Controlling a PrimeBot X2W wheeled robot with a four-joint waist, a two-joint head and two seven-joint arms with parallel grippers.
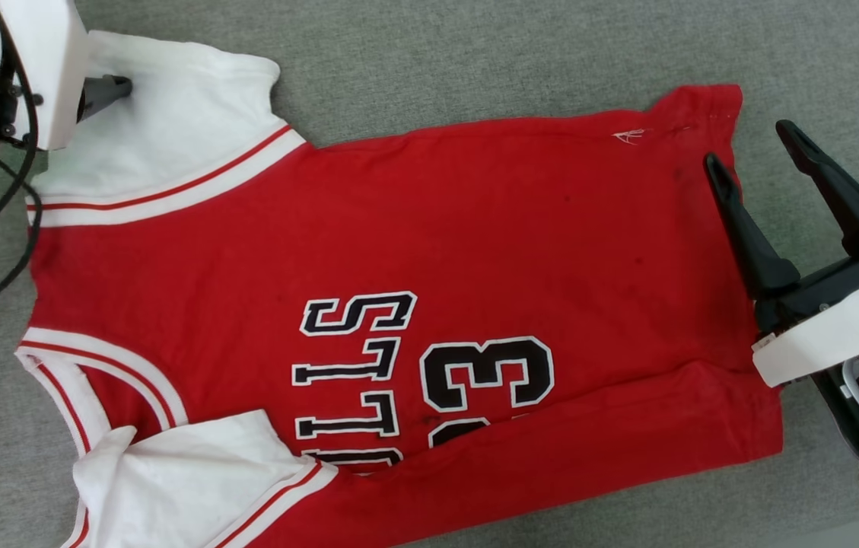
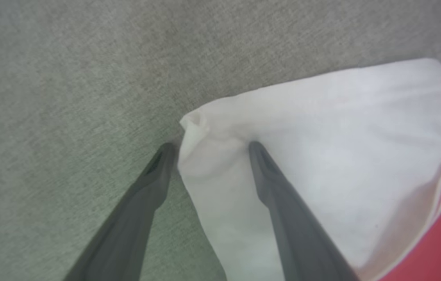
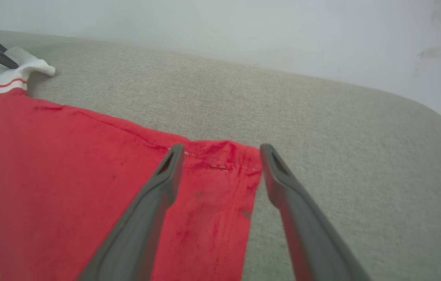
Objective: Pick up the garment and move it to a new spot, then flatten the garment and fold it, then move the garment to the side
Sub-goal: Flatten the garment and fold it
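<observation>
Grey upholstered surface (image 3: 322, 117) carries the garment (image 1: 475, 228), spread face-up short of its far edge; soft and limp, so pinch sleeve corner (image 2: 195, 121) and hem corner (image 3: 243, 156), which your left gripper (image 2: 210, 145) and right gripper (image 3: 222, 147) straddle, fingers wide, holding nothing.

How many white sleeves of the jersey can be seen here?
2. One sleeve lies at the head view's upper left, by the left hand; the second sleeve lies at its lower left.

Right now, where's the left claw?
The left claw sits upper left in the head view, open astride the far white sleeve corner of the garment.
</observation>
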